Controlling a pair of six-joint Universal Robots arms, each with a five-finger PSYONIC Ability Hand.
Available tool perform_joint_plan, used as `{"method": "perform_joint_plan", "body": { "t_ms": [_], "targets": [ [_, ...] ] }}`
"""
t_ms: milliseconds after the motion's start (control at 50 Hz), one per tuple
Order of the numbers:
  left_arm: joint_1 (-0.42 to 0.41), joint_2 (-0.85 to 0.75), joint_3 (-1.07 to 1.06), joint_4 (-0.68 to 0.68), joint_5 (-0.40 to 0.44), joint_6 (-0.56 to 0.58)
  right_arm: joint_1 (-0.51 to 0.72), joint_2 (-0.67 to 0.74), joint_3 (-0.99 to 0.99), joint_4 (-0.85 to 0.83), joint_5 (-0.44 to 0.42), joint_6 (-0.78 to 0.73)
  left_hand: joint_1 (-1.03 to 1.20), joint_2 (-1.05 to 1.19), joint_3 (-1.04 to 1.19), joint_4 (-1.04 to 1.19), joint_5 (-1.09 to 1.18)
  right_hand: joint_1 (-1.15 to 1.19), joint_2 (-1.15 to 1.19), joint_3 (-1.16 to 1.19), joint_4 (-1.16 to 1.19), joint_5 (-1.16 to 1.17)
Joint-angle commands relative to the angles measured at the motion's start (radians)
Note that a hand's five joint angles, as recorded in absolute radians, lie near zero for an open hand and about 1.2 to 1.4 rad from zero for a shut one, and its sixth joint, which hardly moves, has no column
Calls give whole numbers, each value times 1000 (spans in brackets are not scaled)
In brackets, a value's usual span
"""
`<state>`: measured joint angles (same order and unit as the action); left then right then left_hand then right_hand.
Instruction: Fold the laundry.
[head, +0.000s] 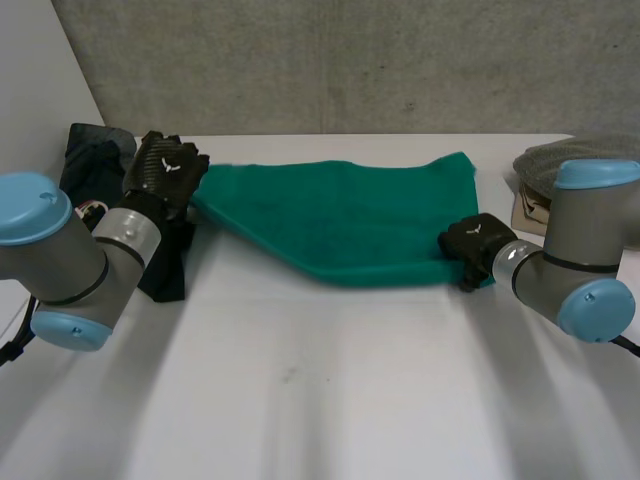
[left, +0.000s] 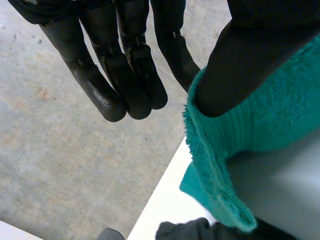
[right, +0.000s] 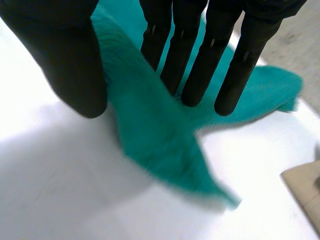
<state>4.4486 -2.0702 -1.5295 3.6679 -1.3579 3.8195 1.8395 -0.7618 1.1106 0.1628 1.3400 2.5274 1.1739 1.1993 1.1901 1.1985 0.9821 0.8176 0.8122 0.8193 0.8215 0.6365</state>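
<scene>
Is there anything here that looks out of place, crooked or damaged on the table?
The green towel is askew: stretched between the left robot hand and the right robot hand, it forms a lopsided wedge with a slanting near edge. Nothing looks spilled or damaged.

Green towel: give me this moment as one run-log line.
towel on table | left hand pinching its left corner | right hand pinching its right corner
</scene>
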Motion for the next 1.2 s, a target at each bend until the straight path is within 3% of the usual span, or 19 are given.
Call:
{"method": "perform_joint_plan", "body": {
  "t_ms": [20, 180, 400, 420, 480, 500, 600, 680, 720, 800, 860, 920, 1040, 1200],
  "targets": [
    [5, 44, -9, -61, -7, -11, -20, -5, -95, 161, -2, -35, 222, 197, 206, 198, 240, -141, -135, -142, -145, -134],
    [32, 87, -27, -91, -1, -18, -42, 1, -152, 210, 5, -42, 222, 197, 206, 198, 240, -235, -230, -237, -239, -228],
    [66, 90, -31, -112, 5, -54, -72, 55, -156, 164, 5, -105, 222, 197, 206, 198, 240, -71, -65, -72, -75, -64],
    [66, 90, -31, -114, 5, -57, -77, 56, -156, 159, 7, -108, 222, 197, 206, 198, 240, -30, -24, -32, -34, -23],
    [64, 88, -32, -124, 2, -67, -94, 50, -150, 152, 18, -98, 222, 197, 206, 198, 240, 509, 514, 507, 505, 515],
    [63, 90, -37, -137, 3, -70, -95, 45, -146, 152, 19, -92, 222, 197, 206, 198, 240, 578, 583, 576, 574, 585],
    [60, 105, -57, -213, 5, -66, -126, -69, -52, 193, -7, 2, 222, 197, 206, 198, 240, 579, 584, 577, 575, 585],
    [51, 166, -87, -337, 6, -63, -163, -165, 35, 245, -57, -7, 222, 197, 206, 198, 240, 579, 584, 577, 575, 585],
    [45, 194, -103, -408, 9, -52, -178, -192, 69, 294, -61, -48, 222, 197, 206, 198, 240, 579, 584, 577, 575, 585],
    [23, 265, -142, -635, 14, 23, -244, -246, 150, 506, -10, -280, 222, 197, 206, 198, 240, 579, 584, 577, 575, 585],
    [15, 295, -172, -819, 6, 132, -296, -286, 225, 693, 67, -522, 222, 197, 206, 198, 240, 579, 584, 577, 575, 585],
    [26, 298, -182, -956, 14, 233, -328, -309, 267, 727, 96, -654, 222, 197, 206, 198, 240, 579, 584, 577, 575, 585],
    [-3, 257, -135, -988, 0, 319, -306, -307, 229, 580, 91, -546, 222, 197, 206, 198, 240, 579, 584, 577, 575, 585],
    [-67, 93, 93, -821, -79, 232, -230, -257, 126, 373, 73, -348, 222, 197, 206, 198, 240, 579, 584, 577, 575, 585]
  ]
}}
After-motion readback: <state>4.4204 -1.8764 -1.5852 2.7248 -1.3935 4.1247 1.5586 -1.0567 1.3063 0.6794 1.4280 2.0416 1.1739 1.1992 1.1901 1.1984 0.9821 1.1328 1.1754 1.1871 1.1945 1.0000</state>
